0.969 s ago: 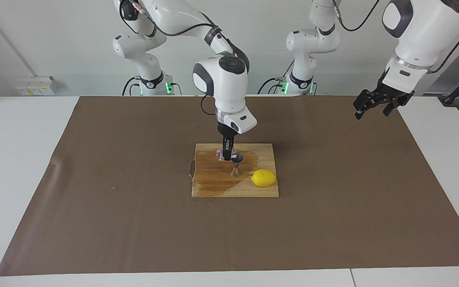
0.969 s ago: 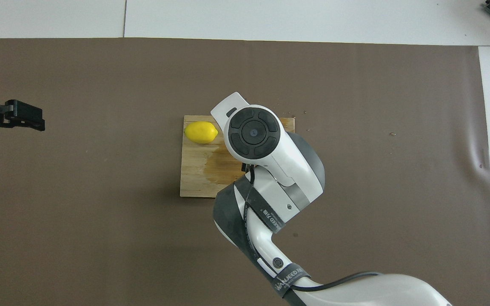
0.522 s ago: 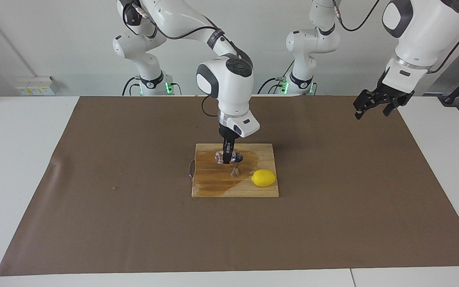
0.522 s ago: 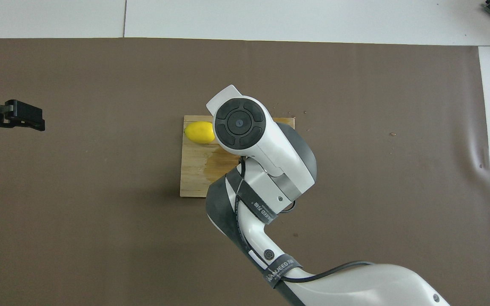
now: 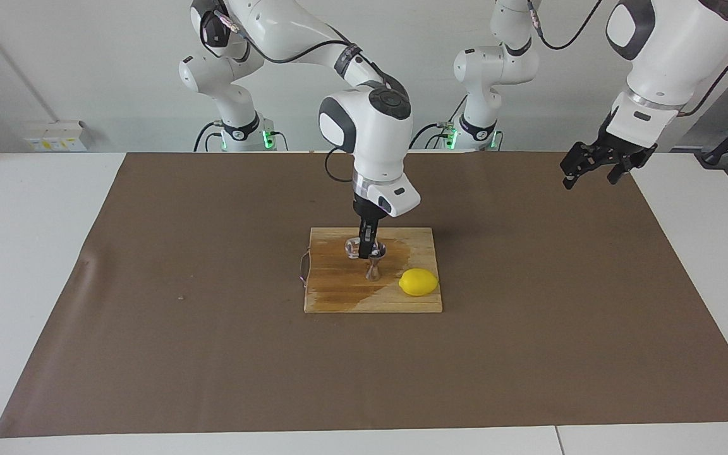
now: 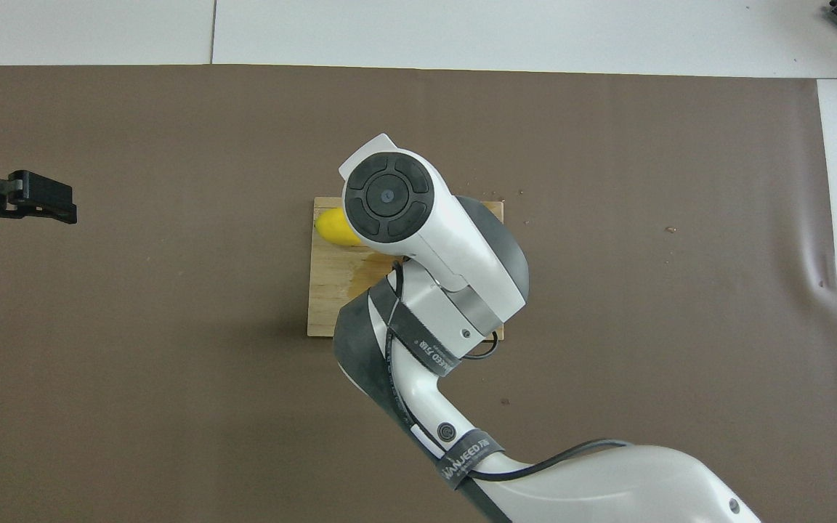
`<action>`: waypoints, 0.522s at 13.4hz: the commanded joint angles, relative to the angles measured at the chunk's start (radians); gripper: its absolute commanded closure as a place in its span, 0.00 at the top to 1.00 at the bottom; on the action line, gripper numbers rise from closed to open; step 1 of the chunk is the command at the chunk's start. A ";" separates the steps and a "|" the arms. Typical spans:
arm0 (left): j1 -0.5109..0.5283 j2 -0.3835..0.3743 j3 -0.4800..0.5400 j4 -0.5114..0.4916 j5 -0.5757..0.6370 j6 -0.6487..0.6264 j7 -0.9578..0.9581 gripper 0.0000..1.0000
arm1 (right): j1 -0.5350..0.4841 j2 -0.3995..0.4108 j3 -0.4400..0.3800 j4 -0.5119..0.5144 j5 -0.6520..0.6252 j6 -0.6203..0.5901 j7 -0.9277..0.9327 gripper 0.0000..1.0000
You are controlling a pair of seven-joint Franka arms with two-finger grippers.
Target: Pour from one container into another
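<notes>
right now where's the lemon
On the board, at its corner farthest from the robots toward the left arm's end, beside the jigger; lemon.

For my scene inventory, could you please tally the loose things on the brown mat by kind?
Wooden board: 1
Lemon: 1
Metal jigger: 1
Clear glass cup, held by the right gripper: 1
Total: 4
</notes>
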 commanded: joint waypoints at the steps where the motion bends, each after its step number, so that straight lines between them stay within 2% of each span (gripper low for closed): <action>1: -0.006 -0.020 0.005 -0.017 -0.007 0.011 -0.005 1.00 | 0.012 0.029 -0.008 0.043 -0.036 -0.029 0.036 0.00; 7: -0.006 -0.020 0.005 -0.017 -0.007 0.011 -0.005 1.00 | 0.032 0.060 -0.011 0.080 -0.053 -0.064 0.053 0.00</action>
